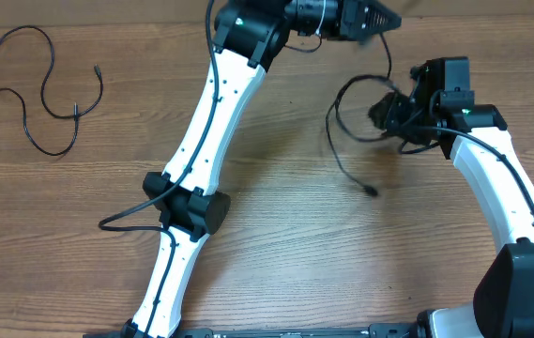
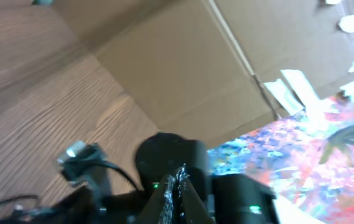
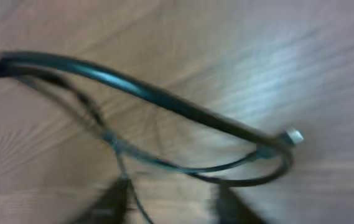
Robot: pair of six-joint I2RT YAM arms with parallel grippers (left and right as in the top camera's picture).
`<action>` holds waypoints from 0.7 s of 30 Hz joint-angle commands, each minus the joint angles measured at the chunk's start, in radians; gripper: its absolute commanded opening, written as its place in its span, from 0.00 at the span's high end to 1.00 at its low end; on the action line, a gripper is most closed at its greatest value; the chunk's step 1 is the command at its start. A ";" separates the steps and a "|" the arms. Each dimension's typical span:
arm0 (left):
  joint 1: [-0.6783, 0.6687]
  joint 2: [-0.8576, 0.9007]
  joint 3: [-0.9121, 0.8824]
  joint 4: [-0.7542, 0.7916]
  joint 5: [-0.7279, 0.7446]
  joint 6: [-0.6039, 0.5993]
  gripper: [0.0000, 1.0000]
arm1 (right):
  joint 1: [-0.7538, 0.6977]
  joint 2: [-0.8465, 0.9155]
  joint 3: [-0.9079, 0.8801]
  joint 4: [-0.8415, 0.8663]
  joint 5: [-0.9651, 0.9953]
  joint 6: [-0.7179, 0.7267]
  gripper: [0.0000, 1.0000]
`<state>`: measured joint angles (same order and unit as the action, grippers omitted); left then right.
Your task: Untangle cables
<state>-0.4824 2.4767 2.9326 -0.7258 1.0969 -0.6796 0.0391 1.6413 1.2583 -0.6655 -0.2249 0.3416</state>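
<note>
Tangled cables (image 1: 329, 127) at worktop (image 1: 276, 253) far right edge, beside right gripper (image 1: 390, 115) (jaws blurred, cannot tell state). Left gripper (image 1: 377, 19) closed. Free cable (image 1: 43, 89) in far left corner. Likely light, limp, springy; pinch near plug (image 1: 371, 192).

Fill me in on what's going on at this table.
Two robot arms are untangling thin black cables. One cable already lies on its own at the far left of the table. The rest, a tangle, sits at the right, with the right gripper in among its loops; whether it grips anything is unclear. The left gripper is shut above the tangle, and a strand runs up toward it.
</note>
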 commanded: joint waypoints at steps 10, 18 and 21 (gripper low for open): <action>0.142 -0.023 0.211 -0.007 0.056 -0.066 0.96 | -0.058 0.006 -0.003 -0.083 0.454 0.059 0.96; 0.304 -0.084 0.211 -0.010 0.103 -0.069 0.96 | -0.229 0.009 -0.003 -0.089 0.464 0.133 0.95; 0.366 -0.091 0.211 -0.010 0.129 -0.069 0.96 | -0.318 0.009 -0.003 -0.089 0.464 0.142 0.94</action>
<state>-0.1699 2.4573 3.1165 -0.7403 1.1751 -0.7345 -0.2111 1.6444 1.2579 -0.7536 0.2008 0.4431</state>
